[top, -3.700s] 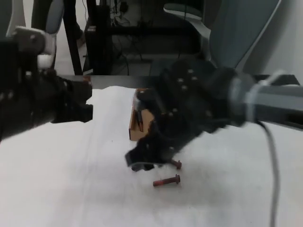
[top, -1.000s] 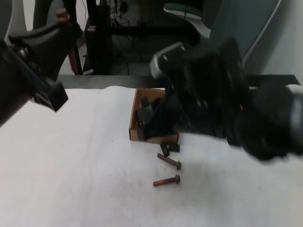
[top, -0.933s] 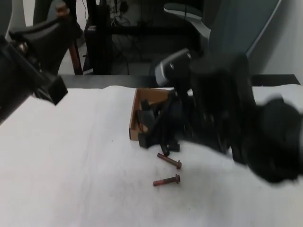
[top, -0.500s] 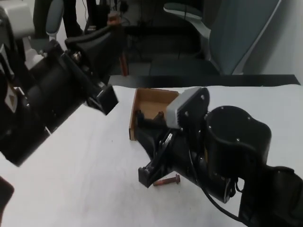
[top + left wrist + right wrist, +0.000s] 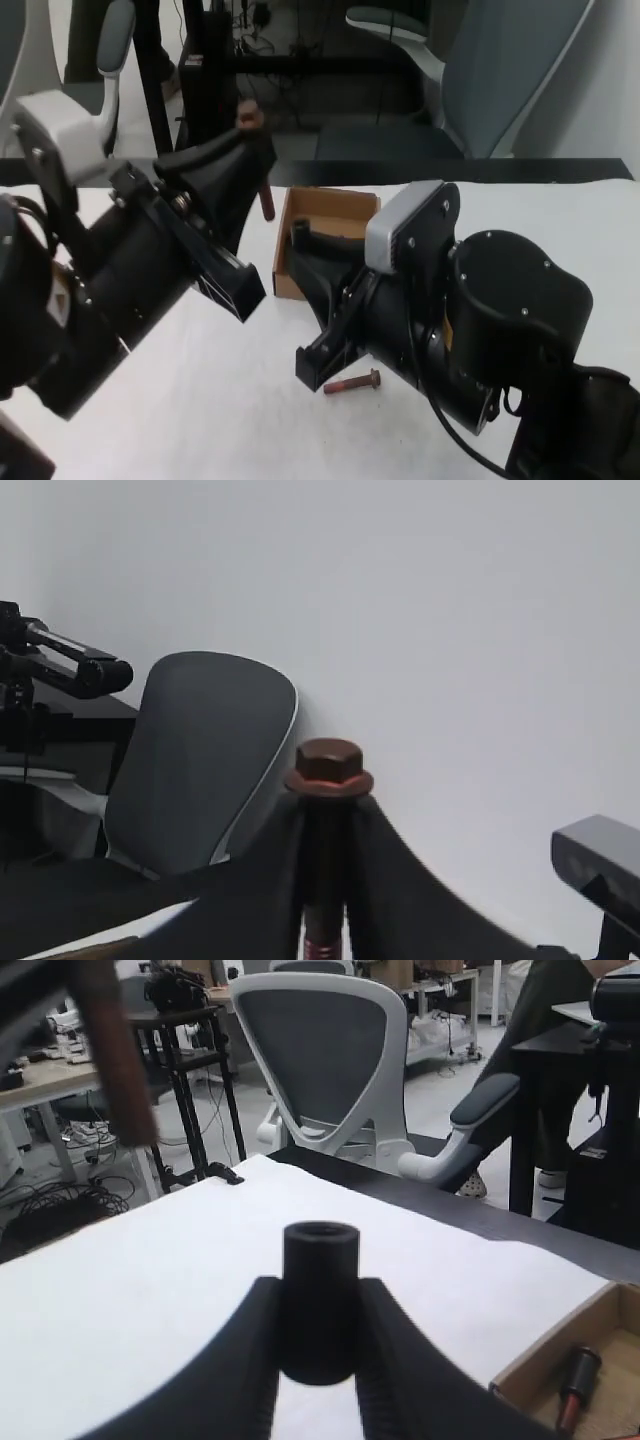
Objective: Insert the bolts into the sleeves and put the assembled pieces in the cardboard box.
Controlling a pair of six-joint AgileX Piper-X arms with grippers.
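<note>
Left gripper (image 5: pixel 326 825) is clamped on a reddish hex-flange bolt (image 5: pixel 328 780). The head stands proud above the fingertips and the shank runs down between the two fingers. In the high view the bolt sits upper left of centre, head up. Its long axis is near upright with a slight lean, and its threaded end points down toward the bench.

Right gripper (image 5: pixel 318 1310) is closed on a black sleeve (image 5: pixel 320 1250), gripped low on its body. The open bore shows at the free end, facing out past the fingertips.

Key relation: in the right wrist view the bolt's shank crosses the upper left of the frame, well apart from the sleeve's mouth at centre. I judge the two axes are not yet in line. The threaded tip has to come to the bore mouth, with bolt and sleeve turned onto one line, before any push.

Cardboard box (image 5: pixel 340 205) lies at centre of the high view, just behind the right gripper, so the sleeve arm is the nearer one for the drop. What looks like a finished piece (image 5: pixel 575 1380) lies in the box corner. A spare bolt (image 5: pixel 352 382) lies flat on the white bench cover (image 5: pixel 230 410), lower centre, beside the right arm.
</note>
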